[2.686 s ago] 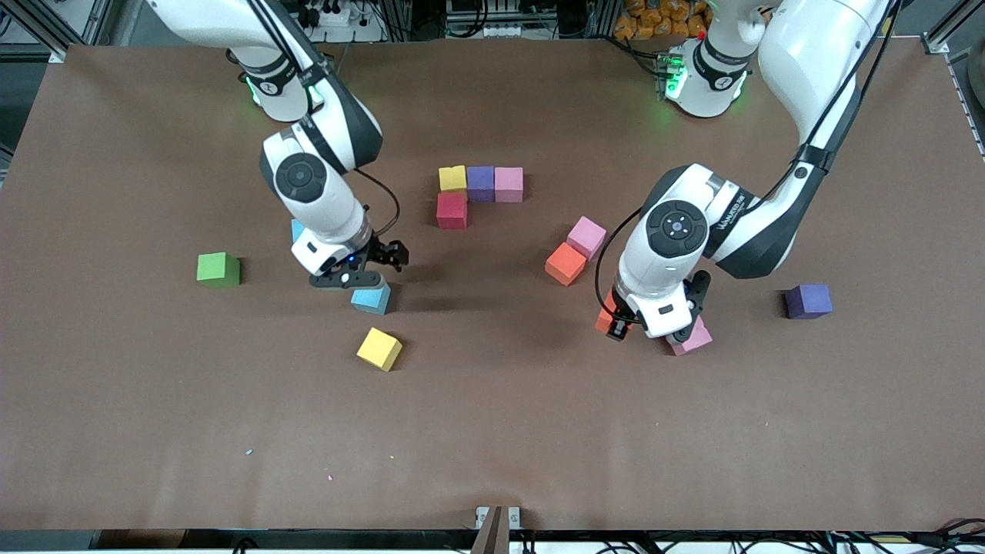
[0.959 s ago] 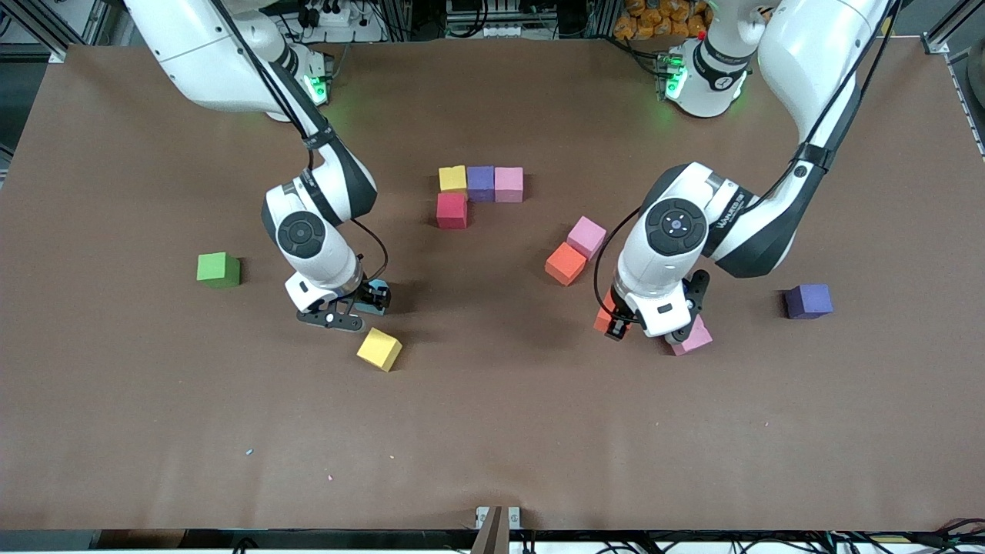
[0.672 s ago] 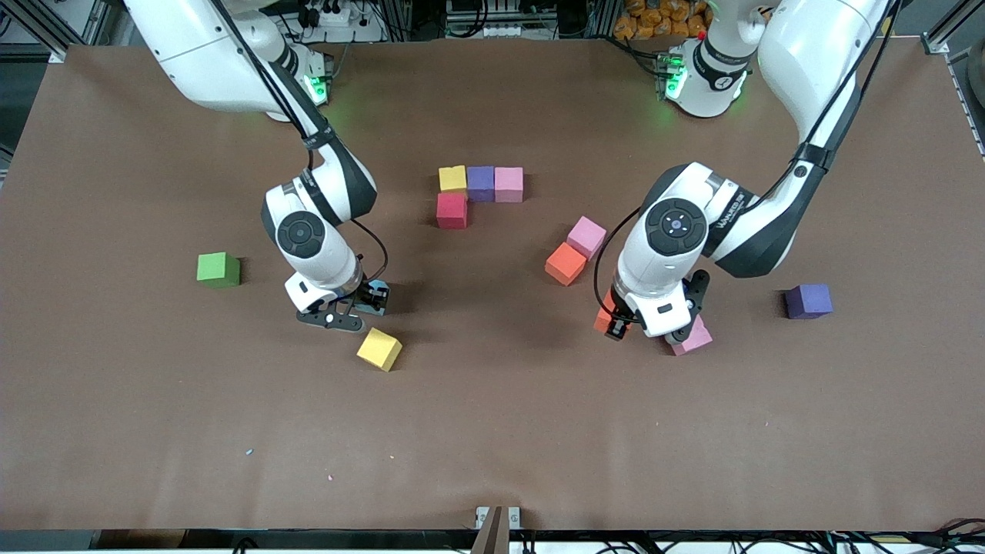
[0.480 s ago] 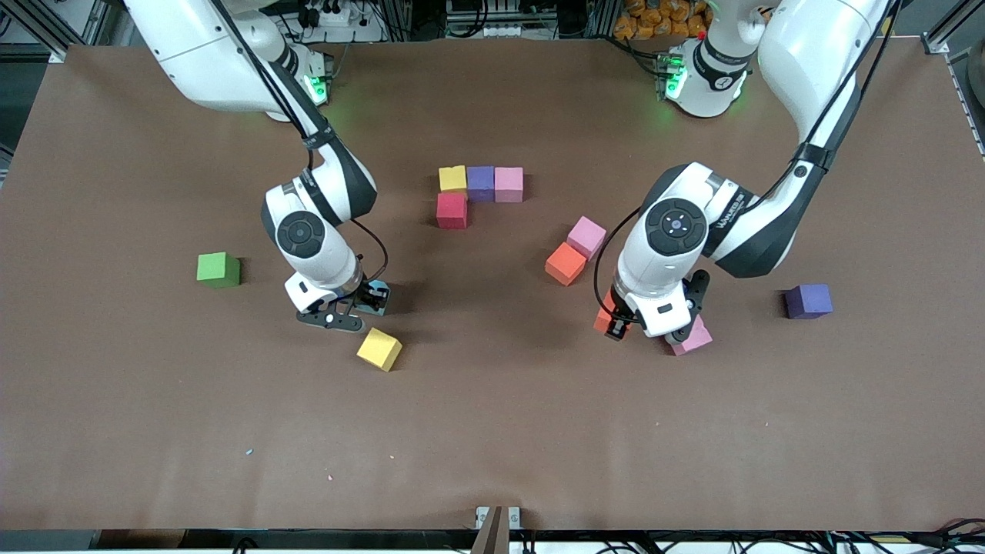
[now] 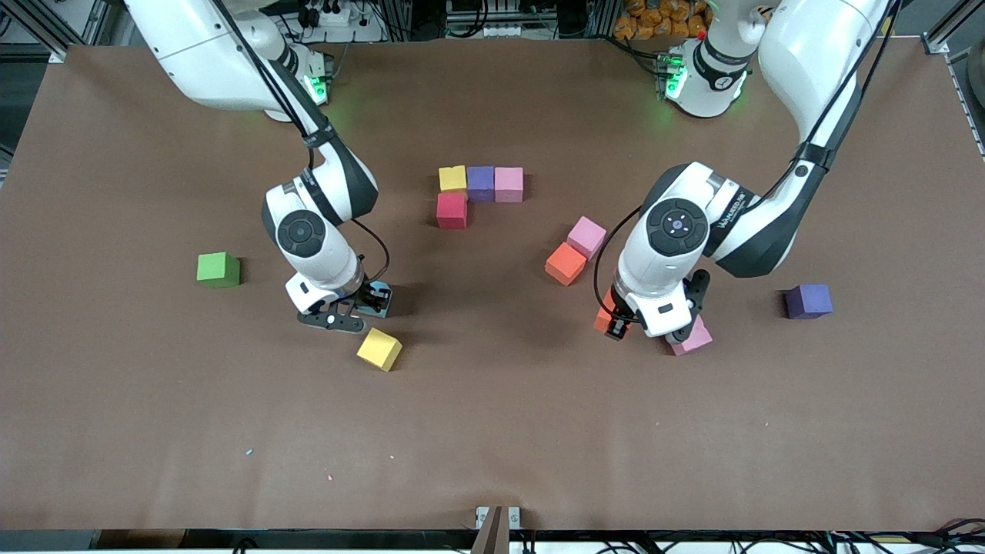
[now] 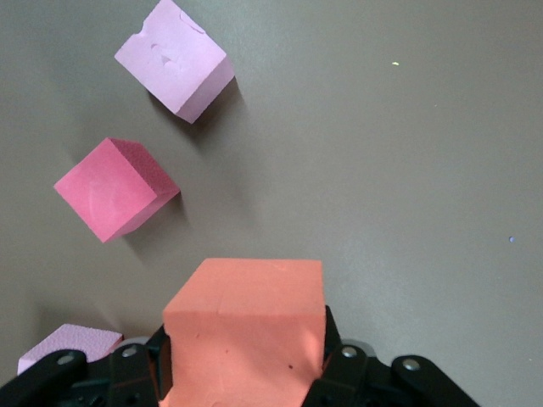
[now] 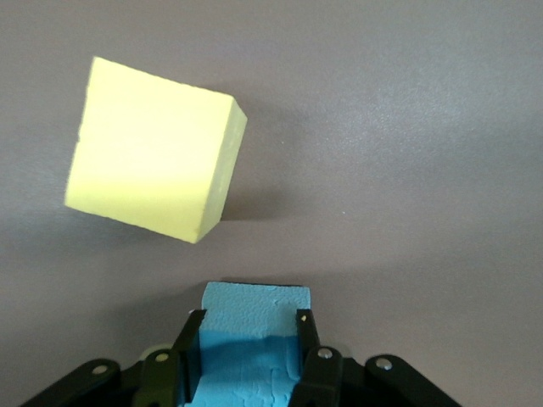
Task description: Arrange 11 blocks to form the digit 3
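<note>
Four matte foam cubes sit joined as an L near the counter's middle: a yellow block (image 5: 452, 178), a purple block (image 5: 481, 183) and a pink block (image 5: 509, 184) in a row, with a red block (image 5: 452, 210) touching the yellow one on the side nearer the front camera. Taking that L as landmark, the right end effector (image 5: 360, 304) is nearer the camera and toward the right arm's end, its arm bent steeply down, fingers clenched on a light blue block (image 7: 253, 339) (soft, slightly pitted faces). A tilted yellow cube (image 5: 379, 348) lies just beside it, apart. A green cube (image 5: 218, 269) sits farther toward that end.

Toward the left arm's end of the L, the left end effector (image 5: 645, 322) grasps an orange block (image 6: 246, 326) well above the counter, wrist pointing down. A pink cube (image 5: 692, 337) lies below it; an orange cube (image 5: 565, 263) and a pink one (image 5: 586, 236) touch at a corner nearby, and a lone purple cube (image 5: 808, 301) stands well apart.

Brown felt-like covering (image 5: 492, 431) spans the counter.
</note>
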You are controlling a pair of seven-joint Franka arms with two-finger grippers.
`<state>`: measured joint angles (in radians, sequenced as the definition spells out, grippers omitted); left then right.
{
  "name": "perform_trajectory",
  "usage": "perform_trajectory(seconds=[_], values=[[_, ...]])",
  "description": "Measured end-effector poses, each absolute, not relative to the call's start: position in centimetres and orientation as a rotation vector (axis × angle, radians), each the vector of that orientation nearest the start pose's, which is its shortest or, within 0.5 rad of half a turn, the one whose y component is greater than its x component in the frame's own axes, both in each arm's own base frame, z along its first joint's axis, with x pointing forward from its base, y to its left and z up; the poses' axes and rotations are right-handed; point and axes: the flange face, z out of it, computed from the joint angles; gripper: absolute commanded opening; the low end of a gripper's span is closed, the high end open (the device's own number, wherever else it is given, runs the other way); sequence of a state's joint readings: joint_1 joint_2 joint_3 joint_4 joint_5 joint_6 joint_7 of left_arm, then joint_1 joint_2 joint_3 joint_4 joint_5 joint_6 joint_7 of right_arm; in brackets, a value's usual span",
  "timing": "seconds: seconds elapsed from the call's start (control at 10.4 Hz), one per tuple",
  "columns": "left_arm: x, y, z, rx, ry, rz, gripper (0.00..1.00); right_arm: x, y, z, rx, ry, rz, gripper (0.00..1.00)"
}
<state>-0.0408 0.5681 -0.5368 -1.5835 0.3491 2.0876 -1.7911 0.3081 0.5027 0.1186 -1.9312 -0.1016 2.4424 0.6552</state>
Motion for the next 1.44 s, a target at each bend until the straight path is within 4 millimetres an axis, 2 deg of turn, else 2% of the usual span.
perform_trajectory(seconds=[0.19, 0.38, 0.77, 1.06, 1.25, 1.44], values=[[61.2, -31.9, 34.9, -2.672, -1.671, -0.038, 0.0, 56.9, 27.0, 24.1, -3.152, 0.232, 0.043, 0.27], [61.0, -32.1, 35.0, -2.667, -1.675, -0.022, 0.0, 56.0, 29.3, 24.9, -3.14, 0.197, 0.082, 0.28], [60.8, -32.2, 34.9, -2.652, -1.681, 0.004, 0.0, 52.5, 34.9, 25.4, -3.084, 0.156, 0.164, 0.28], [60.5, -32.5, 35.5, -2.625, -1.735, 0.012, 0.0, 49.2, 39.5, 26.1, -3.056, 0.158, 0.198, 0.29], [60.0, -33.3, 36.1, -2.604, -1.779, 0.017, 0.0, 48.0, 40.7, 26.1, -3.056, 0.139, 0.209, 0.3], [59.3, -34.5, 36.5, -2.585, -1.817, 0.029, 0.0, 47.7, 40.6, 25.5, -3.064, 0.127, 0.212, 0.3]])
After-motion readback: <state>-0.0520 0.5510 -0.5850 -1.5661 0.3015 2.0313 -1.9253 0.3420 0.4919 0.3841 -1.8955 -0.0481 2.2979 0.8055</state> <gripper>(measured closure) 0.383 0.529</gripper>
